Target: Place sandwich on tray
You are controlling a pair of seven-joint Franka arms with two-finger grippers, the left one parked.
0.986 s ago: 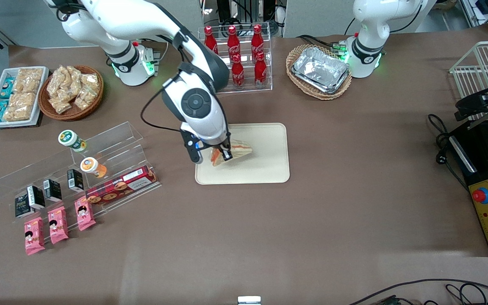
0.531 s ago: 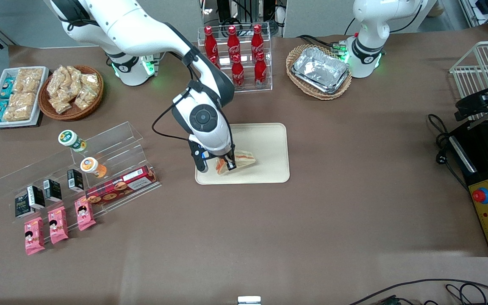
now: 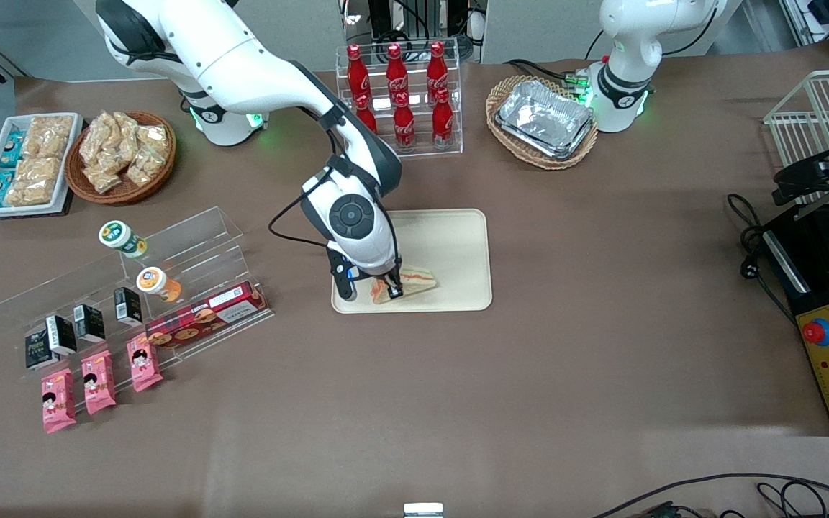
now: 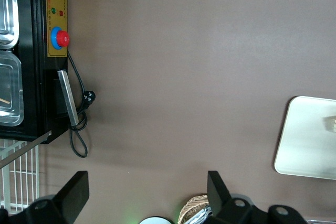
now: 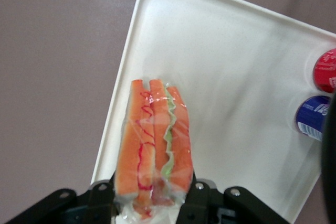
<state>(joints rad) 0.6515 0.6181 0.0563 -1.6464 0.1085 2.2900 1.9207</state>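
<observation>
The gripper [image 3: 391,290] grasps the plastic-wrapped sandwich [image 3: 409,278] by its wide end, holding it low over the cream tray [image 3: 458,244], near the rim nearest the front camera, apparently for set-down.

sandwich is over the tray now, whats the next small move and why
Probably open the jaws and let go. The gripper is shut on the sandwich, which sits low over the tray, inside its rim near the edge closest to the front camera. The right wrist view shows tray surface under the wedge. Whether it already touches the tray cannot be told, so a slight lowering first may help.
</observation>
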